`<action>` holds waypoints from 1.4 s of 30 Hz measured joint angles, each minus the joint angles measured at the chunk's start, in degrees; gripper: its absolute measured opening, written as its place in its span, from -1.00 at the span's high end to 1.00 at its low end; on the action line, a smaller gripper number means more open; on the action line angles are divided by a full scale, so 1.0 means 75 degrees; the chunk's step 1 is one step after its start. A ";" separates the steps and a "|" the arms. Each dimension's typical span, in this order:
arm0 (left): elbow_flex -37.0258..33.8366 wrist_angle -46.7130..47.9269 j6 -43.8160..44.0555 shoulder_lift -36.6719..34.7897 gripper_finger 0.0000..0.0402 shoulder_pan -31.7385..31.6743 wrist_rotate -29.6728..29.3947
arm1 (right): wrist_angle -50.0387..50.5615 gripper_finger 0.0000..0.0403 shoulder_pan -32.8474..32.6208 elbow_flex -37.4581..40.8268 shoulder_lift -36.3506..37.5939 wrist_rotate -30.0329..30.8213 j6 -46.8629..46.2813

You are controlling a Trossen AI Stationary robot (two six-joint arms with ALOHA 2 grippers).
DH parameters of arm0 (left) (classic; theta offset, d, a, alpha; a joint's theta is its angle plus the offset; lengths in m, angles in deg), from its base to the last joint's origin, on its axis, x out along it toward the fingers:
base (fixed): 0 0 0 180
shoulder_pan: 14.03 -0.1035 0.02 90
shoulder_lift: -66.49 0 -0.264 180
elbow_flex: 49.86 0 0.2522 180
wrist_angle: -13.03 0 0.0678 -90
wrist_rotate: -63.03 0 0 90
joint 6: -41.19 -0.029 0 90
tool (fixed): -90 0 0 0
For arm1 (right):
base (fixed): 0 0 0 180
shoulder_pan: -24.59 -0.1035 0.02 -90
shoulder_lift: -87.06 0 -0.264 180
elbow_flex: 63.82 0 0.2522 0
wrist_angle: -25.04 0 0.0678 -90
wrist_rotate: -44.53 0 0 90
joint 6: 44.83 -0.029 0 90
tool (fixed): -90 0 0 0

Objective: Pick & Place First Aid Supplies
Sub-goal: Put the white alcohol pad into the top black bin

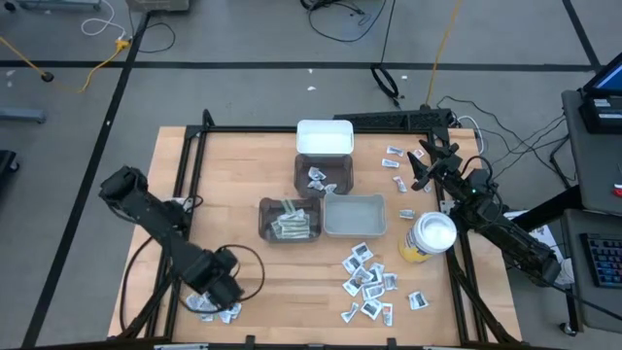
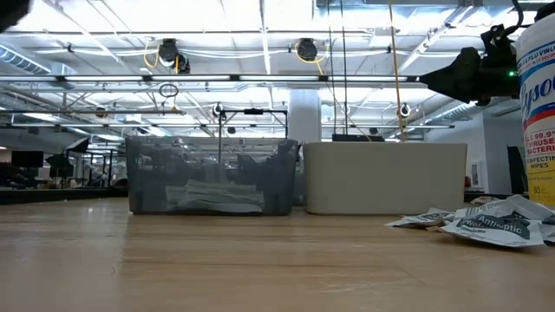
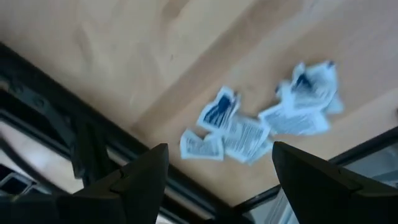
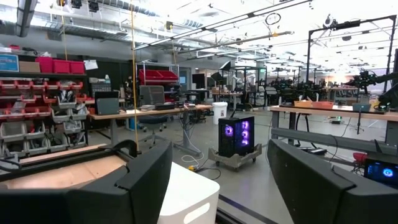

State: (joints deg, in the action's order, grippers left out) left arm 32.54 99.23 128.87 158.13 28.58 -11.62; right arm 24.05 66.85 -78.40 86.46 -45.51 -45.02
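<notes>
The first aid supplies are small white packets with dark or blue print. A small heap (image 1: 220, 310) lies flat by the table's near edge, and the left wrist view shows it as several packets (image 3: 249, 127). My left gripper (image 1: 222, 290) (image 3: 219, 148) hovers open just above this heap. A bigger scatter of packets (image 1: 369, 282) lies at the near right, and a few more packets (image 1: 396, 165) lie at the far right. My right gripper (image 1: 420, 167) (image 4: 219, 149) is open, raised in the air over the far right and pointing level past the table's far edge.
A white bin (image 1: 324, 138) (image 4: 186, 193), a dark bin holding packets (image 1: 324, 176), a dark bin holding strips (image 1: 289, 220) (image 2: 212, 173) and a pale bin (image 1: 355, 216) (image 2: 386, 178) stand mid-table. The yellow canister with a white lid (image 1: 431, 236) (image 2: 538, 113) stands at the right. A black frame (image 1: 185, 165) edges the table.
</notes>
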 joint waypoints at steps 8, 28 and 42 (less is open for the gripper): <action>-0.1056 -0.1777 0.0586 0.0003 -0.46 0.0441 0.0338 | 0.0003 -0.31 0.0003 0.0000 0.0000 -0.0001 0.0000; -0.2484 -0.3678 -0.0033 0.0602 -0.30 0.0557 0.0188 | 0.0003 -0.31 0.0000 0.0002 0.0000 -0.0003 0.0000; -0.2529 -0.3646 -0.0980 0.0526 0.74 0.0122 0.0387 | 0.0003 -0.31 0.0000 0.0000 0.0000 0.0000 0.0000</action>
State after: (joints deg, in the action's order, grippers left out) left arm 13.57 71.88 121.52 162.07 29.50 -8.72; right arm 24.08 66.85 -78.40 86.46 -45.51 -45.02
